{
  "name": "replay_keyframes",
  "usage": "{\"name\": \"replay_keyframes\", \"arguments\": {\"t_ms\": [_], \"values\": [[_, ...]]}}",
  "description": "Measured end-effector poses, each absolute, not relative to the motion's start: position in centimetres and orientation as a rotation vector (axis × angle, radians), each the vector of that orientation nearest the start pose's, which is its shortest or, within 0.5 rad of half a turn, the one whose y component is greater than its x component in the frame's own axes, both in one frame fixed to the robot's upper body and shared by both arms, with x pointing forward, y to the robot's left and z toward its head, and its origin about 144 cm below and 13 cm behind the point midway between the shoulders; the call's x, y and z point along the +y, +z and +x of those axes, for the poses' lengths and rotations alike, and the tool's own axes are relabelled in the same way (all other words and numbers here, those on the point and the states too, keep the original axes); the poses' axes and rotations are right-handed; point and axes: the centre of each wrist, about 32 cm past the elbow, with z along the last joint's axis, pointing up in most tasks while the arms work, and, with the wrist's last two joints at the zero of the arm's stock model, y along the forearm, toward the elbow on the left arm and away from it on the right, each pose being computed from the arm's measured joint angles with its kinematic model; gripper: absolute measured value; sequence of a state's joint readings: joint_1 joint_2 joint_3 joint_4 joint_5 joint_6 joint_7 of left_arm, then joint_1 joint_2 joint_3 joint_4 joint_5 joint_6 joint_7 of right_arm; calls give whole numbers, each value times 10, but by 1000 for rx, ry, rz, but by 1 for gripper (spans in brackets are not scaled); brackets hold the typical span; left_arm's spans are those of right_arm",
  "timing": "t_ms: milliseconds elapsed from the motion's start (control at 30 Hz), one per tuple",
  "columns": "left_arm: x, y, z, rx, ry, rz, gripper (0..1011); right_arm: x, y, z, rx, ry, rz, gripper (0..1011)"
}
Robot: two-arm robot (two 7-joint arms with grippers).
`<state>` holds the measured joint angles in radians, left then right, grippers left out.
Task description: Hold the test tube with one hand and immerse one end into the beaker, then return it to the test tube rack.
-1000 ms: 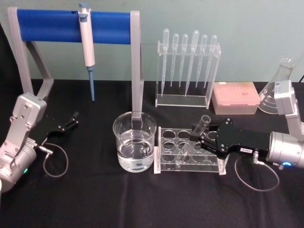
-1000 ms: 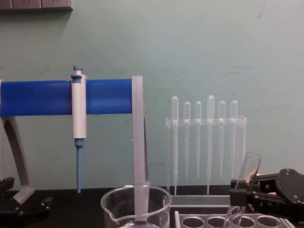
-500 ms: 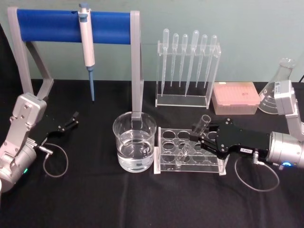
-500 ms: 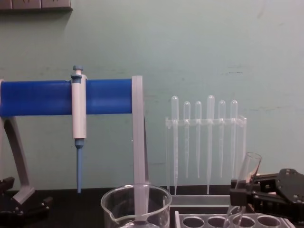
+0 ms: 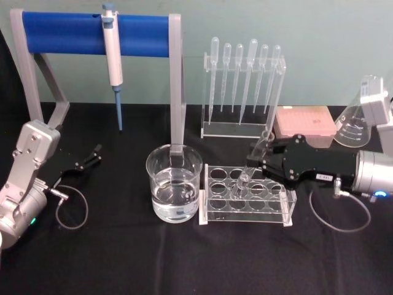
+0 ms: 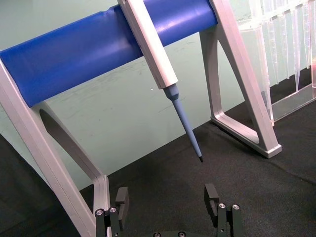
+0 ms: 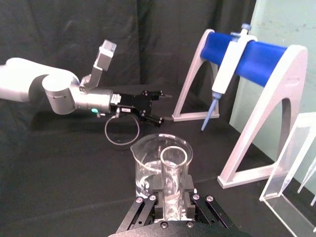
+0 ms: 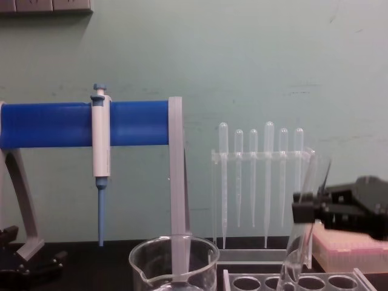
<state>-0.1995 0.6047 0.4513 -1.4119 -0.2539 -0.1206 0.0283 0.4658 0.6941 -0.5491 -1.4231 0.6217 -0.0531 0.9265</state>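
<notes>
My right gripper (image 5: 258,162) is shut on the test tube (image 5: 250,167), a clear glass tube held tilted, with its round bottom just above the holes of the clear rack (image 5: 245,219). In the chest view the test tube (image 8: 302,233) slants up through the right gripper (image 8: 304,212). The right wrist view looks down the test tube (image 7: 174,183) between the fingers of the right gripper (image 7: 173,206), with the beaker (image 7: 148,165) beyond it. The beaker (image 5: 174,189) holds water and stands left of the rack. My left gripper (image 5: 89,158) rests open at the far left, also seen as the left gripper (image 6: 167,197).
A blue-barred stand (image 5: 92,34) carries a white-and-blue pipettor (image 5: 112,55) behind the beaker. Behind the rack are a clear holder of plastic pipettes (image 5: 241,86), a pink box (image 5: 305,124) and a glass flask (image 5: 363,114). Cables loop beside both arms on the black cloth.
My right gripper has risen and drawn back a little, lifting the test tube out of the rack hole. The left arm has not moved.
</notes>
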Motion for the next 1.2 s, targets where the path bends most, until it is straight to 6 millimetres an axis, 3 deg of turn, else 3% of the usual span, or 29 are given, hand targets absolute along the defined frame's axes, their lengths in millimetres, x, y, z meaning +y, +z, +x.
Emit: {"name": "replay_keyframes", "arguments": {"t_ms": [400,733,1200], "values": [[310,1140,489,-285,1248,304,1000,-322,1282,544,-150,-348,-147,233],[310,1140,489,-285,1248,304,1000,-309,1320,552,-204,-327,-162,233],[310,1140,489,-285,1248,304,1000,-276,1331,580,-201,-251,-159,233]]}}
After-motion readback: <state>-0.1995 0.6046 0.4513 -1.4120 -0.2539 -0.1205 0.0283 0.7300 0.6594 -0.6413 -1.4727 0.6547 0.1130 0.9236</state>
